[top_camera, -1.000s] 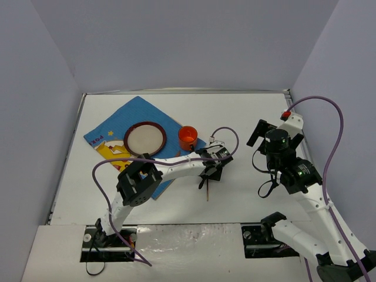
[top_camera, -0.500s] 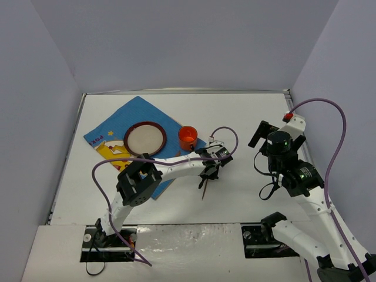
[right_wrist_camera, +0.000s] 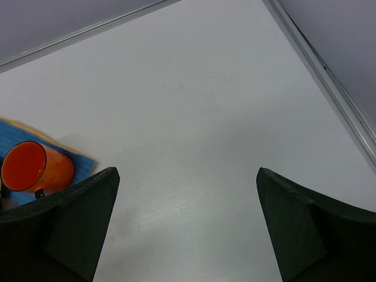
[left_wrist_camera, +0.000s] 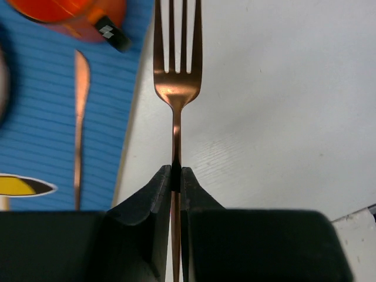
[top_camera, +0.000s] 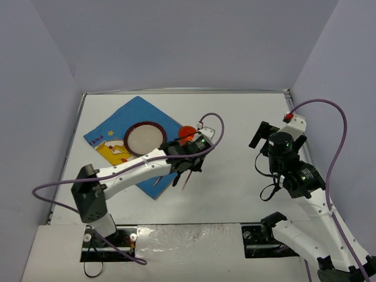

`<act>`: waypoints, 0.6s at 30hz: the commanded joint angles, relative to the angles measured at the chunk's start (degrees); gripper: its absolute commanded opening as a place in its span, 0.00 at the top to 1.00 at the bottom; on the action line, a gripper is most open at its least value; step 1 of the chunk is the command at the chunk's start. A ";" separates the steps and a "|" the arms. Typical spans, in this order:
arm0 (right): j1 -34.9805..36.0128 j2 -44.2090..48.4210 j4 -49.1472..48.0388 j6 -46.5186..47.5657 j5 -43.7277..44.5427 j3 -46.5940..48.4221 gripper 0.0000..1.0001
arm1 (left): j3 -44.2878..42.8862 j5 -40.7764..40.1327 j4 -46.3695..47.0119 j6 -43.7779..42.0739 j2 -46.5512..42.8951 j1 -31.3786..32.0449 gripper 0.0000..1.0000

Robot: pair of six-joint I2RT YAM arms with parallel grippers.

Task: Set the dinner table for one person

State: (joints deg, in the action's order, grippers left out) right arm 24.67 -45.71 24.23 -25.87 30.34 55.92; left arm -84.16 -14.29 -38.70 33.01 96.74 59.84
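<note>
left gripper (left_wrist_camera: pixel 176 174) clamped on copper fork (left_wrist_camera: pixel 177 88) handle, tines just beside blue placemat (left_wrist_camera: pixel 47 117) edge | right gripper (right_wrist_camera: pixel 185 200) spread wide, holding nothing | dinner table (top_camera: pixel 247 117) beneath everything | risk: thin handle swivels in the narrow pinch, fork lands crooked

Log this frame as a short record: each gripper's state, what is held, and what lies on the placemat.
left gripper: shut on the fork, fingers pinching its handle
fork position: tines pointing away from the fingers, over bare table beside the placemat's edge
right gripper: open, holding nothing, over bare table
placemat: blue, lying askew on the white table
on the placemat: round plate, orange cup, second copper utensil
not yet set down: fork
</note>
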 commanded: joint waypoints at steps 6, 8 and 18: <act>-0.41 1.13 -5.65 1.66 -4.36 1.61 0.00 | 1.85 4.90 -3.60 -32.06 -19.74 -25.77 1.00; -0.41 0.88 -6.57 2.38 -6.41 1.06 0.00 | 2.35 8.92 -1.11 -39.88 -20.76 -32.13 1.00; -0.41 -1.96 -12.05 5.66 -14.48 0.07 0.00 | -5.32 21.81 5.63 -63.00 -3.85 -53.32 1.00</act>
State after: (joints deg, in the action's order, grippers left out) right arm 24.67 -45.68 19.14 -22.99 20.93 55.90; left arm -84.89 -0.35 -39.08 -16.73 85.18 11.81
